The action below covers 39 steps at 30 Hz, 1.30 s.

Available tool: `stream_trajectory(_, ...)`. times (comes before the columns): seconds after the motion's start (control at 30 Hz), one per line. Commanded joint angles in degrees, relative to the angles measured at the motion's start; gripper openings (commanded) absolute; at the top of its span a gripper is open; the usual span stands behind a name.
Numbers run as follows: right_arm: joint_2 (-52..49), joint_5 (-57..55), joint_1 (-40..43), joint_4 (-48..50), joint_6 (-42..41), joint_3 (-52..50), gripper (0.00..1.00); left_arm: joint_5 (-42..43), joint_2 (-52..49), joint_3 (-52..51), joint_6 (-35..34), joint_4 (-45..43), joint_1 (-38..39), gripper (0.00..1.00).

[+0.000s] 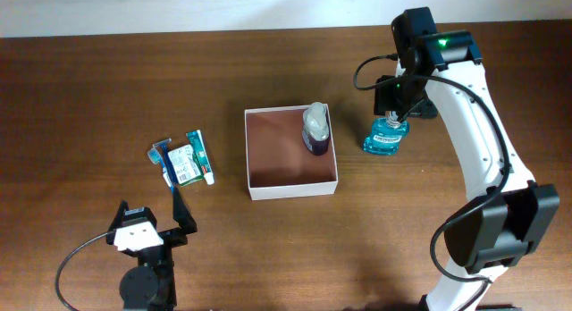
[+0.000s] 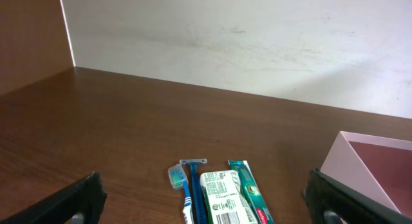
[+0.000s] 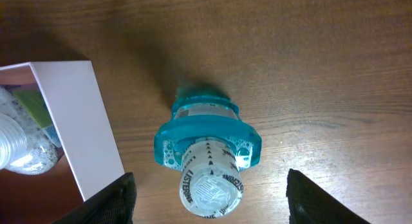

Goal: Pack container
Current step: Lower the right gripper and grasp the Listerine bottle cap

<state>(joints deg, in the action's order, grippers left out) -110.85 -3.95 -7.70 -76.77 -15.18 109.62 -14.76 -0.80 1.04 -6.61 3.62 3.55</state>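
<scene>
The container [image 1: 293, 187], a shallow white-walled box with a reddish-brown floor, sits mid-table. A clear bottle with a dark base [image 1: 315, 128] stands in its far right corner. To its right stands a teal mouthwash bottle [image 1: 385, 137], and my right gripper [image 1: 393, 107] hangs directly over it. In the right wrist view the gripper [image 3: 212, 197] is open, its fingers either side of the bottle's clear cap [image 3: 211, 185] with gaps on both sides. The container wall [image 3: 84, 121] is to the left. My left gripper [image 2: 205, 188] is wide open and holds nothing, raised near the table's front.
Ahead of the left gripper lie a toothbrush [image 2: 183, 185], a blue razor [image 2: 195, 179], a white-and-green packet [image 2: 222, 198] and a toothpaste tube [image 2: 251, 192], seen overhead as a cluster [image 1: 183, 162] left of the container. The container's corner [image 2: 351, 159] shows at the right.
</scene>
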Motion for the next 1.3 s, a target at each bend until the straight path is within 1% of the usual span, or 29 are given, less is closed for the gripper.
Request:
stream_trajectory(0.0, -1.0, 0.5, 0.2, 0.4, 0.4, -0.3, 0.67, 0.5, 0.5, -0.5, 0.9, -0.2, -0.3, 0.99)
stream_trajectory(0.3, -3.0, 0.5, 0.2, 0.1, 0.1, -0.3, 0.66, 0.5, 0.5, -0.5, 0.9, -0.2, -0.3, 0.99)
stream_trajectory(0.37, -3.0, 0.5, 0.2, 0.2, 0.1, -0.3, 0.55, 0.4, 0.5, -0.5, 0.9, -0.2, -0.3, 0.99)
stream_trajectory(0.43, -3.0, 0.5, 0.2, 0.1, 0.1, -0.3, 0.47, 0.4, 0.5, -0.5, 0.9, -0.2, -0.3, 0.99)
stream_trajectory(0.5, -3.0, 0.5, 0.2, 0.0, 0.1, -0.4, 0.43, 0.5, 0.5, -0.5, 0.9, -0.2, -0.3, 0.99)
stream_trajectory(1.03, -3.0, 0.5, 0.2, 0.3, -0.3, -3.5, 0.43, 0.4, 0.5, -0.5, 0.9, -0.2, -0.3, 1.00)
stream_trajectory(1.13, -3.0, 0.5, 0.2, 0.7, -0.3, -3.5, 0.40, 0.5, 0.5, -0.5, 0.9, -0.2, -0.3, 0.99)
stream_trajectory(1.27, -3.0, 0.5, 0.2, 1.3, -0.3, -3.5, 0.39, 0.4, 0.5, -0.5, 0.9, -0.2, -0.3, 0.99)
